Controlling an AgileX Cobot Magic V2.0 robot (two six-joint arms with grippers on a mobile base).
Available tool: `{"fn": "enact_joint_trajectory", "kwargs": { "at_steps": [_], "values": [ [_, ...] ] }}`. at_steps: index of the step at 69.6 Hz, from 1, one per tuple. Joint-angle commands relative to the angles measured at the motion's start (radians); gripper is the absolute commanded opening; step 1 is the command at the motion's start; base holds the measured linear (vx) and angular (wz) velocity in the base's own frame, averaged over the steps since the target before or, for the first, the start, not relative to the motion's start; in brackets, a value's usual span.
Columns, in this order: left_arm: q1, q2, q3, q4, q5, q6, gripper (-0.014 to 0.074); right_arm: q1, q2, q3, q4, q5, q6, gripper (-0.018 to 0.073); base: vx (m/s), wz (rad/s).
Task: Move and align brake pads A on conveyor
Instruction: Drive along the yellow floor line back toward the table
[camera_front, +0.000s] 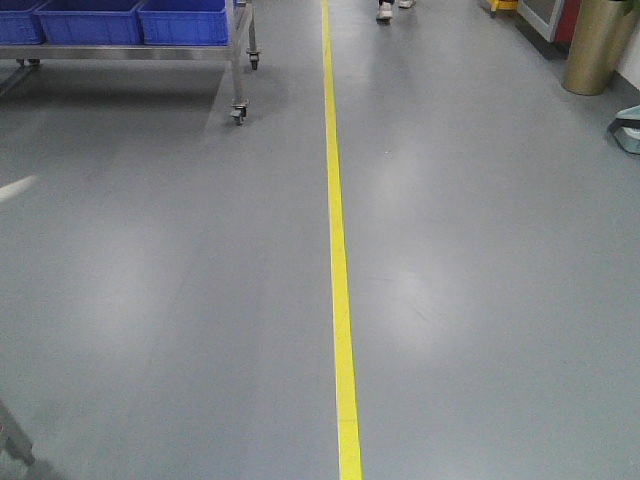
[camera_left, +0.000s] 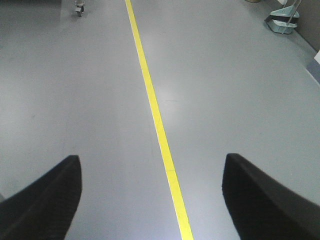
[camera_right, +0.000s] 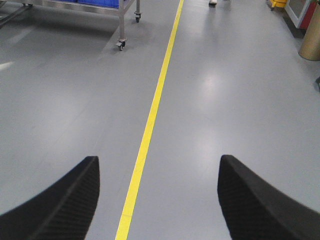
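Seeing zero task hw on any of the 3 cams: no brake pads A, no conveyor. Pad location = unknown, out of frame everywhere.

What's in view:
- Front cam: bare grey floor (camera_front: 150, 300) w/ yellow line (camera_front: 340, 300) running straight away down the middle.
- Wheeled steel desk (camera_front: 150, 50) top-left, carrying blue crates (camera_front: 90, 22).
- Brass-coloured cylinder (camera_front: 598, 45) top-right, prob a bin, can't confirm.
- Someone's shoes (camera_front: 385, 12) at top edge.
- Left wrist cam also catches a teal dustpan (camera_left: 284, 21) far right.

End effectors:
- Left end effector (camera_left: 152, 157): fingers spread wide, nothing between them, only floor + line visible through the gap.
- Right end effector (camera_right: 158, 158): same, wide apart and empty, pointed along the floor twd the desk.

Progress, my read: approx 0% as far as the frames show. No pad in hand on either side. Base looks parked in an aisle, not at a workstation. Can't rule out pads already sitting on the belt, since the belt isn't visible, so no basis to credit any step as done.

Left to do, prob everything:
- get the conveyor into view and within arm reach
- find the pads
- grasp, transfer to belt
- square them up in a row
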Motion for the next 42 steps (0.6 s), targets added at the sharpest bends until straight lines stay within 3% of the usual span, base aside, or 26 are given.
{"fn": "enact_joint_trajectory", "kwargs": {
  "at_steps": [1,42],
  "values": [
    [-0.006,0.007,-0.019,-0.015,-0.032,0.000,0.0544,-0.002,0.002,-0.021,0.000,-0.070,-0.011,0.0477,0.45,-0.06],
    [-0.006,0.008,-0.019,-0.015,-0.032,0.000,0.0544,-0.002,0.002,-0.021,0.000,-0.070,-0.011,0.0477,0.40,-0.09]
  ]
}}
